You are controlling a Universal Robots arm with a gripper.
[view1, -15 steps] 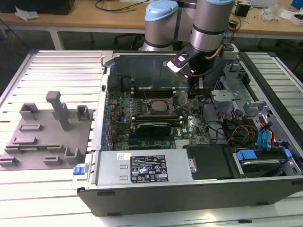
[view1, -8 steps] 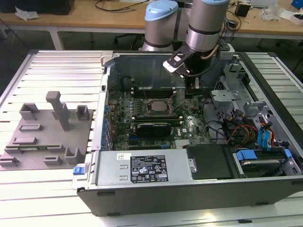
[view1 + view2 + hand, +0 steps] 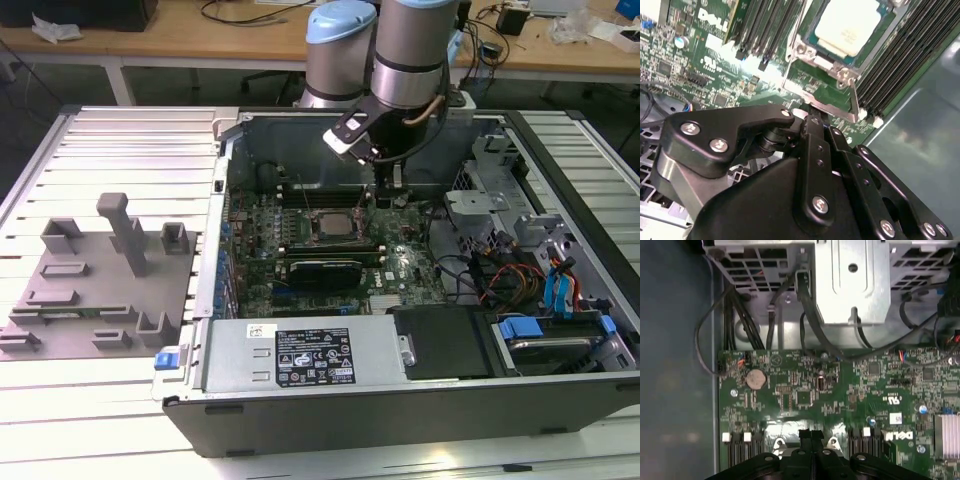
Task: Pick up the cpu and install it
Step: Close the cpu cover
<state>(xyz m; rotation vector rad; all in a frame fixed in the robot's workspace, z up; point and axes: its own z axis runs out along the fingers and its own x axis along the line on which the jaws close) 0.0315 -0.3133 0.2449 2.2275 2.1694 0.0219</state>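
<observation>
We're reading the gripper (image 3: 812, 119) as having its fingers pressed together with nothing pinched between them. The first wrist view is showing the gripper (image 3: 810, 436) the same way.

The tips are hanging just beside the near edge of the socket frame (image 3: 799, 50), by the lower end of the metal lever (image 3: 855, 97). We can't tell whether they're touching either one. The lever's long axis is running from the frame's corner out toward the tips.

Past the tips, inside the frame, the cpu (image 3: 846, 26) is lying flat, silver top up and square to the frame. We're judging it as seated, not carried. Being square, it's giving us no long axis.

In the exterior view the gripper (image 3: 388, 195) is standing just off the frame on the exterior view's right, with the cpu (image 3: 335, 224) lying within it. Beyond the frame, memory slots (image 3: 910, 55) are flanking it. Farthest out, the grey fixture tray (image 3: 100, 290) is sitting well apart from the frame, outside the case (image 3: 420, 410).
</observation>
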